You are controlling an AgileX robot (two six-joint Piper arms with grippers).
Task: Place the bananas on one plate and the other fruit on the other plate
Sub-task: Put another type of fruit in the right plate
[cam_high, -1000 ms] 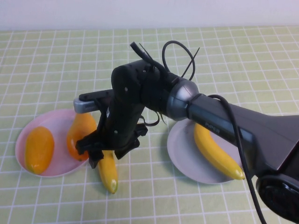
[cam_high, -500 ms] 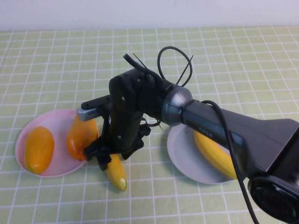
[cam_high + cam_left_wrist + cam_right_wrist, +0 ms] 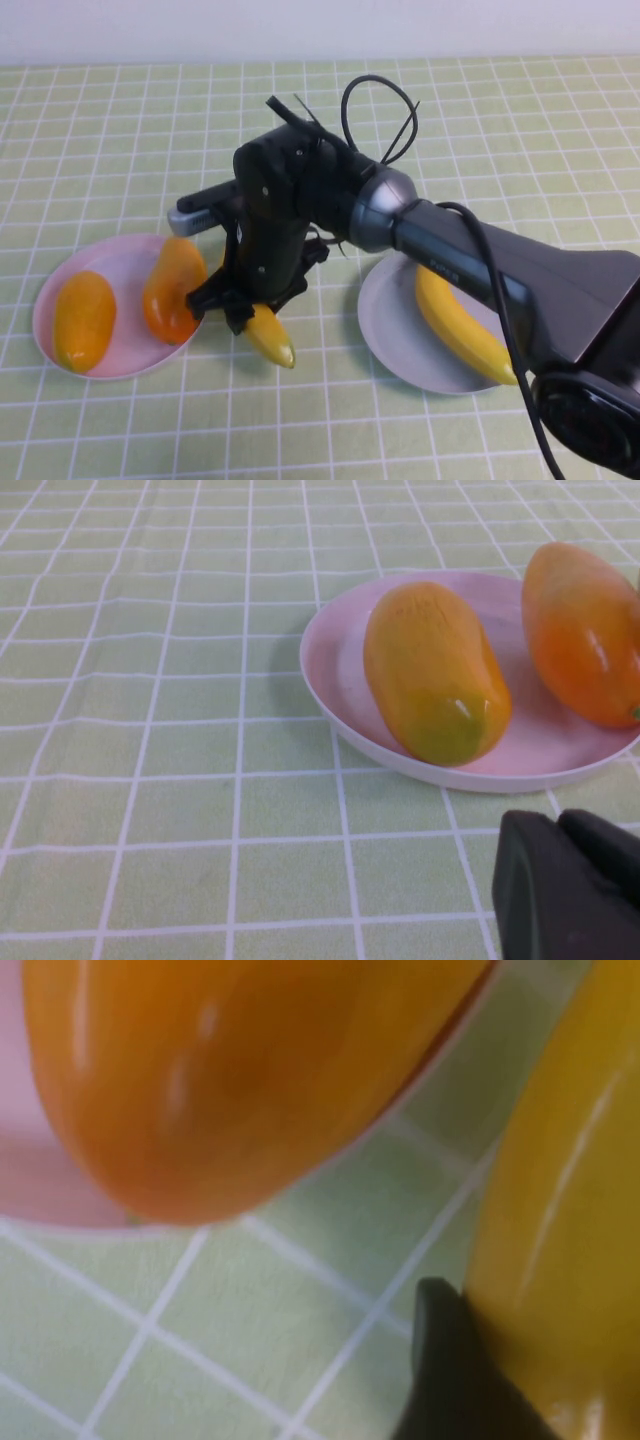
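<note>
Right end effector (image 3: 245,312) pinches a banana (image 3: 270,338) near its end, risking slippage; left end effector (image 3: 570,880), pressed together, idles beside the pink plate (image 3: 330,695).

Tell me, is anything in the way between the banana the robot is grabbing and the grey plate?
Nothing visible. The right gripper is at the banana, beside the pink plate. Only bare tablecloth separates it from the grey-blue plate, which already holds another banana.

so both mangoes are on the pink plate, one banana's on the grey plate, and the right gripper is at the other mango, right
Not quite: the right gripper is at the second banana on the tablecloth, beside the pink plate, as the high view shows. Both mangoes do lie on the pink plate, and one banana on the grey plate.
</note>
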